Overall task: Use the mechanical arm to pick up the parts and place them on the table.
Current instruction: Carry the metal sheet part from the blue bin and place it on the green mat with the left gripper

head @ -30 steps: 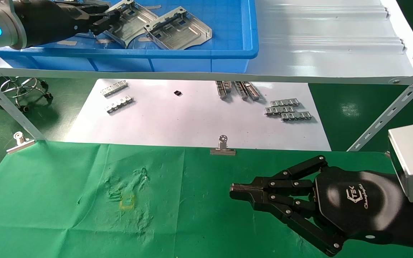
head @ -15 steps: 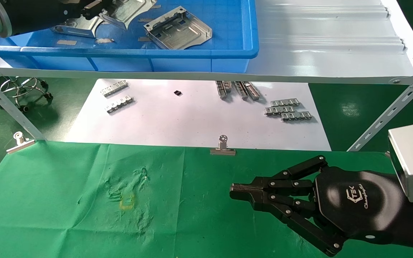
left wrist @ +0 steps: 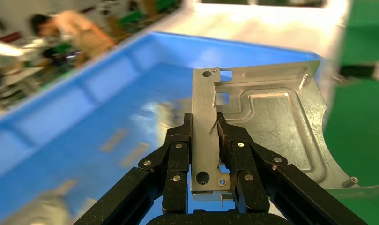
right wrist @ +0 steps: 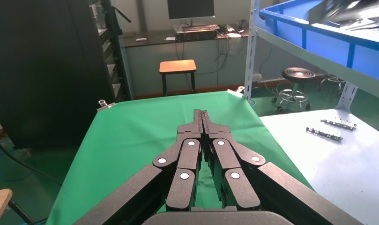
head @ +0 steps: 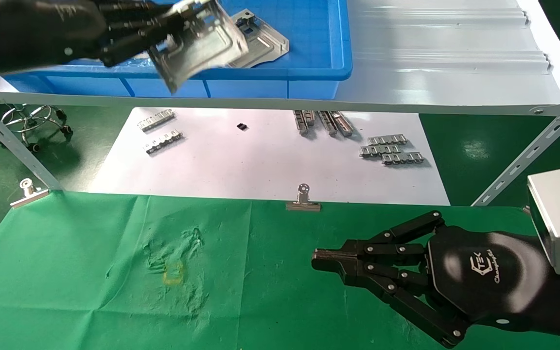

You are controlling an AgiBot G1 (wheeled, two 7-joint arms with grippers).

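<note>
Head view: left gripper (head: 163, 29) pinches part (head: 202, 46) above bin (head: 309, 73).

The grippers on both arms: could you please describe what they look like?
The right gripper has matte black linkage fingers studded with silver pivot pins, a glossy black hexagonal palm carrying a white logo and script, and a silver-grey box wrist. The left gripper shows the same black linkage fingers with silver pins; its arm is black. No cables are visible on the fingers.
</note>
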